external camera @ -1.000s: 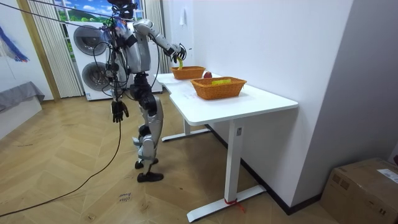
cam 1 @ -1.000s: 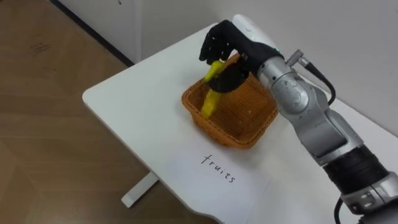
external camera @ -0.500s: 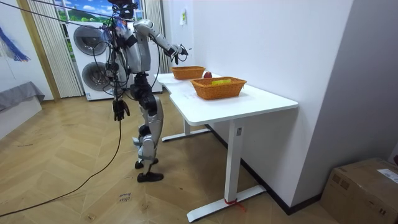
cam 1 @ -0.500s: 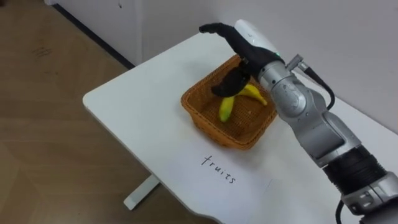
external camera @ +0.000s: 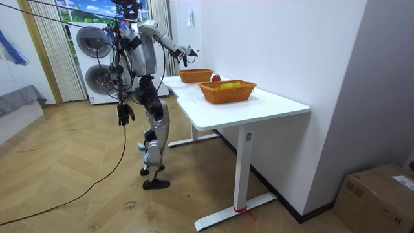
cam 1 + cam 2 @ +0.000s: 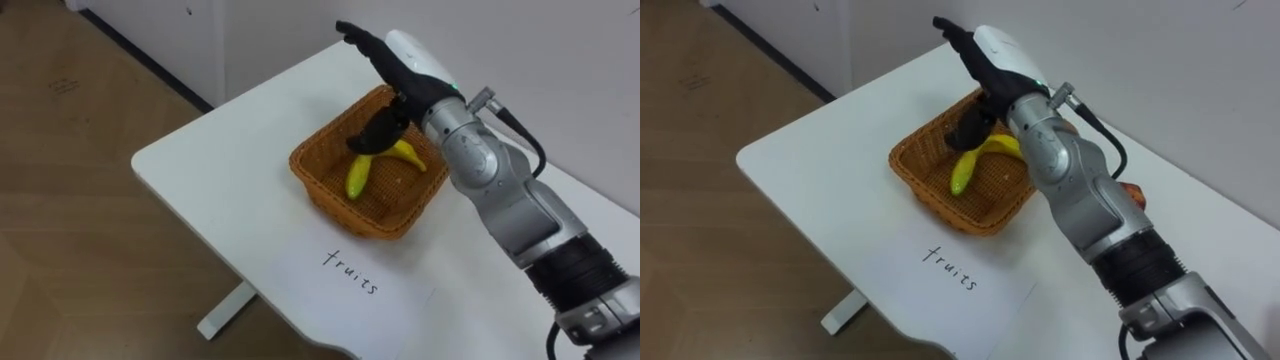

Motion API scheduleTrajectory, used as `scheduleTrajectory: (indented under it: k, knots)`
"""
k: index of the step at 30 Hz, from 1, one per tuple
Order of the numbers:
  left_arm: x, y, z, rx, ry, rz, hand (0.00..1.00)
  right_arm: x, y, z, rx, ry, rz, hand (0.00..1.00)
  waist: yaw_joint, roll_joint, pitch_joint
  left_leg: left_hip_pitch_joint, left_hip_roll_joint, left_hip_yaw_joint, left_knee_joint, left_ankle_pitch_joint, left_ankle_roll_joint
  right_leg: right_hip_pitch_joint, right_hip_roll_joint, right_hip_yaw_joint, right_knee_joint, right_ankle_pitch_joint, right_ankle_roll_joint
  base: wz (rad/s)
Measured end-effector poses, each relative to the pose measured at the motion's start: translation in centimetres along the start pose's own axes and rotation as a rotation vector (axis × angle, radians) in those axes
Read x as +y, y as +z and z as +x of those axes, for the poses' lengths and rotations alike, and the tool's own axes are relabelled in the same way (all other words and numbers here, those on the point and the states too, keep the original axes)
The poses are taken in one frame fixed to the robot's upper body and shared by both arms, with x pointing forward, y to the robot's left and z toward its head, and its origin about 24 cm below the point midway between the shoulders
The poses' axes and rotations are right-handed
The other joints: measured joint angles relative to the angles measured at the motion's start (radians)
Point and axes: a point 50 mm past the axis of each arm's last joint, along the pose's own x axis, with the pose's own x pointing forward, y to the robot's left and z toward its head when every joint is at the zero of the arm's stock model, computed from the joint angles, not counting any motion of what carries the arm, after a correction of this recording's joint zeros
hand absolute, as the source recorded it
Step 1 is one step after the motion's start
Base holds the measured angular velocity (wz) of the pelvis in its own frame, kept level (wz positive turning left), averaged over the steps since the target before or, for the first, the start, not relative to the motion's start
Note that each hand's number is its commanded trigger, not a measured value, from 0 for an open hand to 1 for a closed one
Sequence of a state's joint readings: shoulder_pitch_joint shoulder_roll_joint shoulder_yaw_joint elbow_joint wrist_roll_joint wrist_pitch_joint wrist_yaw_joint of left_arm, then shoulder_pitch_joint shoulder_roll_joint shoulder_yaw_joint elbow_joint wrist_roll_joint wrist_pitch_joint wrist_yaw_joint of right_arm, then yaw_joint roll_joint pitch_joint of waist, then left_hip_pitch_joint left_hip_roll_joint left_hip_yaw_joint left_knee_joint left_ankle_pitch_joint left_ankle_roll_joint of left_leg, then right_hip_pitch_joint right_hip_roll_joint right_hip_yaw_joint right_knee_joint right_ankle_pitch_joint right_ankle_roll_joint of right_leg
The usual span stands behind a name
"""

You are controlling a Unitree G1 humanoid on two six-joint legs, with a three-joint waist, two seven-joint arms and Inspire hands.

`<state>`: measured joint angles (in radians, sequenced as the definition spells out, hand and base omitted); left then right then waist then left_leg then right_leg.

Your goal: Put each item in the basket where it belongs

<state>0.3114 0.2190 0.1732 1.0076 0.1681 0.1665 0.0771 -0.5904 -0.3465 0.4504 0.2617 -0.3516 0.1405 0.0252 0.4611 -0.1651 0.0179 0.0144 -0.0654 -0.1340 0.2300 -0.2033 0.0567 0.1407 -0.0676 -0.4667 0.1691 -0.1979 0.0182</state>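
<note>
One yellow banana lies in one brown woven basket [image 6: 325,196] on the white surface [image 6: 215,185]. The right hand [image 6: 402,68] is open above it. The left hand [image 5: 123,114] hangs low, too small to tell.

The right hand [image 6: 405,65] hides the upper end of the banana [image 6: 358,178] in the basket [image 6: 320,192].

A wicker basket [image 6: 930,195] sits on the white table [image 6: 810,180] with a yellow banana [image 6: 962,175] lying inside it, the right hand [image 6: 985,50] hovers above the basket's far rim with fingers stretched out and empty, and a handwritten paper label [image 6: 950,268] lies just in front of the basket.
</note>
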Motion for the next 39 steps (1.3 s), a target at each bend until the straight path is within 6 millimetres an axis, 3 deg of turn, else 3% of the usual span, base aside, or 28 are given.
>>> scheduleTrajectory:
  k: [12,21,30,33,39]
  knots:
    - [0.0,0.0,0.0,-0.014,0.001,0.001,0.00,0.0,0.0,0.0,-0.015,0.001,0.077,0.00,-0.028,0.003,0.0018,0.010,-0.001,-0.001,0.006,0.000,0.000,0.010,0.004,0.000,0.000,0.000,0.000,0.00]
    - [-0.3,-1.3,-0.2,0.015,-0.007,0.004,0.00,-0.9,-0.4,0.0,-0.014,-0.077,0.210,0.00,-0.061,0.013,0.0025,0.023,-0.001,0.003,0.003,0.000,0.000,0.024,0.007,0.019,-0.001,0.000,-0.001,-0.02]
    - [-1.0,-3.0,-0.6,0.061,-0.035,0.023,0.00,-2.1,-1.3,-0.6,0.010,-0.202,0.297,0.00,-0.113,0.048,-0.0136,0.051,0.002,0.018,-0.007,0.000,0.001,0.039,0.008,0.043,-0.001,0.000,-0.001,-0.07]
    - [-1.0,-3.0,-0.6,0.055,-0.036,0.022,0.00,-2.6,-2.2,-1.0,0.038,-0.256,0.351,0.00,-0.128,0.055,-0.0164,0.052,0.001,0.021,-0.007,0.000,0.001,0.040,0.008,0.049,0.000,0.001,-0.001,0.00]
    - [-1.0,-2.8,-0.6,0.049,-0.049,0.024,0.00,-2.2,-5.3,-1.6,0.163,-0.287,0.512,0.00,-0.160,0.064,-0.0121,0.059,0.000,0.021,-0.005,0.001,0.003,0.051,0.004,0.043,0.000,0.001,-0.001,0.02]
